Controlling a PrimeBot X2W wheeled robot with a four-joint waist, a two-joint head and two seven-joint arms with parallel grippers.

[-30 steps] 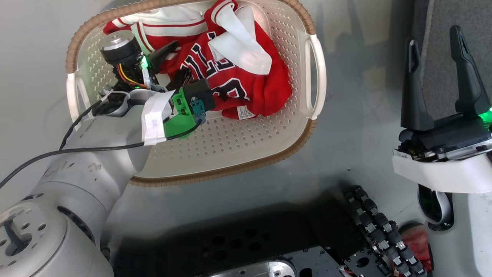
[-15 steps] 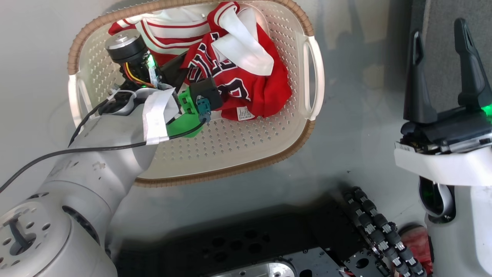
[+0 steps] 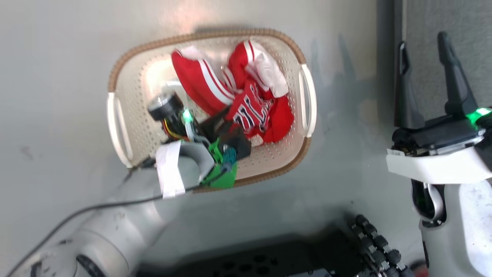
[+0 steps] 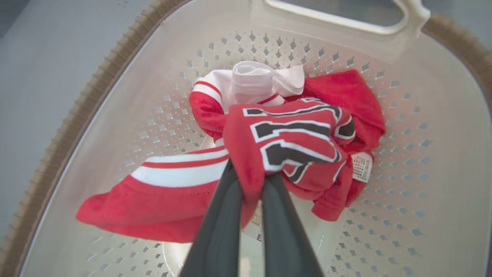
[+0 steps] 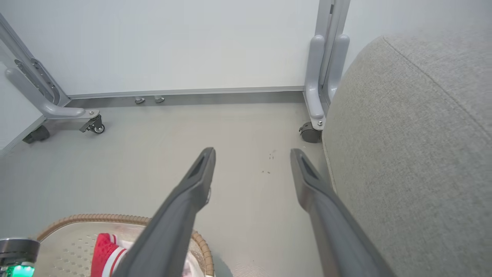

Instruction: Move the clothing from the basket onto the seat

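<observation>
The cream basket [image 3: 207, 35] with its brown rim stands on the grey floor. In it lies the red clothing [image 3: 265, 115], bunched up. My left gripper [image 3: 221, 120] reaches down into the basket. In the left wrist view the left gripper [image 4: 251, 179] is shut on a fold of the lettered jersey [image 4: 296, 138]; a red piece with a white stripe [image 4: 165, 192] trails below, inside the basket. My right gripper [image 3: 423, 40] is open beside the grey seat [image 3: 472, 46]. The right gripper [image 5: 252, 154] holds nothing, with the seat [image 5: 415, 154] to its right.
Grey frame legs on castors [image 5: 312, 132] stand by the wall next to the seat, another leg [image 5: 90, 124] at the left. My dark base [image 3: 292, 257] and a cable chain [image 3: 376, 238] lie at the bottom. Bare floor separates basket and seat.
The left gripper has shut on the jersey and drawn the clothing into a bunch. The head camera has pulled back, so the basket looks smaller. The right gripper stays open.
</observation>
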